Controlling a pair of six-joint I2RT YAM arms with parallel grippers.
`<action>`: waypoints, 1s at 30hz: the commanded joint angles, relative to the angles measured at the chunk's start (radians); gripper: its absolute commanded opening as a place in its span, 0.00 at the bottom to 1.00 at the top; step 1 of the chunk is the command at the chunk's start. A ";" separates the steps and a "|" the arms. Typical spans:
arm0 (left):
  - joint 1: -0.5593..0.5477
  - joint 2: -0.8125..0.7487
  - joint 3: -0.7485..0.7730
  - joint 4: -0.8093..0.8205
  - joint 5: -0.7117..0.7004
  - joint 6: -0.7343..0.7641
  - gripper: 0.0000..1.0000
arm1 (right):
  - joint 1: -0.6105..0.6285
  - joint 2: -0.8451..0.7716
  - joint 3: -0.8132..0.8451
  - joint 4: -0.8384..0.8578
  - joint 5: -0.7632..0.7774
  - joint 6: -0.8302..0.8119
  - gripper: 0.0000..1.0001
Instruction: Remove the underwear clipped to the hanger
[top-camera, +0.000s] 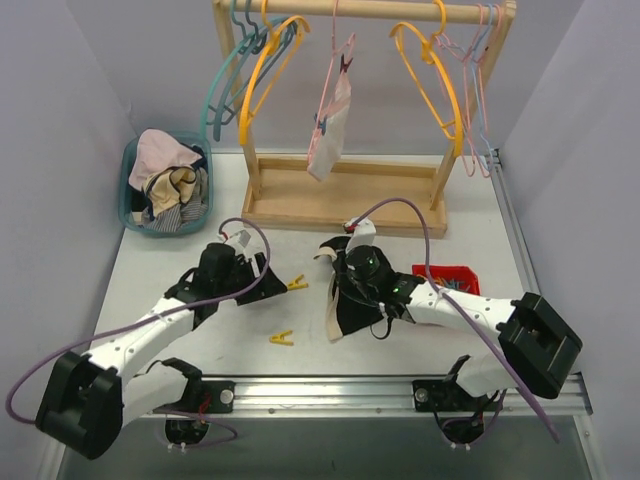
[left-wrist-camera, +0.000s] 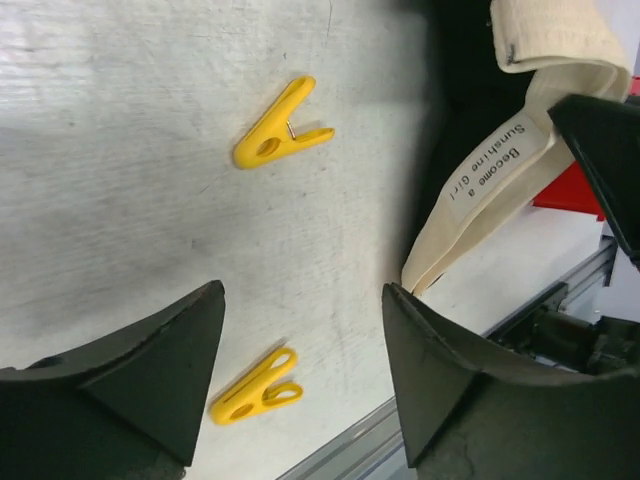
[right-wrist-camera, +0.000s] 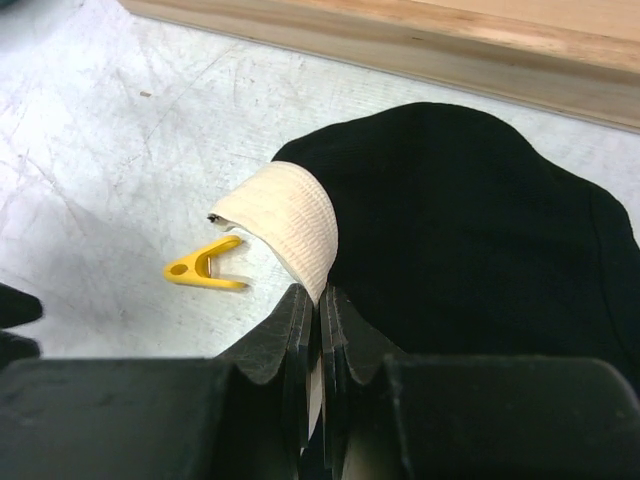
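my right hand (right-wrist-camera: 316, 305) pinched shut on black underwear (right-wrist-camera: 470, 200) by the waistband, mid-frame on counter (right-wrist-camera: 100, 150) | my left hand (left-wrist-camera: 302, 295) open, empty | pale underwear (top-camera: 330, 130) clipped upper middle | thin pinch, could slip out

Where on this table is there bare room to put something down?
Bare table shows between the wooden rack and the red tray, and in front of the laundry basket. The middle is crowded: black underwear, two yellow clothespins, the left arm and right arm.

Black underwear (top-camera: 352, 305) at right jaws, pale underwear (top-camera: 330, 125) on hanger (top-camera: 336, 35) above
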 joint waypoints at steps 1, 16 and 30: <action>-0.003 -0.125 0.012 -0.121 -0.106 0.047 0.78 | 0.000 0.015 0.054 0.010 -0.025 -0.027 0.00; -0.140 -0.185 0.064 0.205 0.132 0.139 0.94 | 0.011 -0.155 0.113 -0.076 -0.122 -0.001 0.00; -0.509 0.065 0.266 0.254 -0.382 0.301 0.94 | 0.003 -0.259 0.104 -0.055 -0.177 0.100 0.00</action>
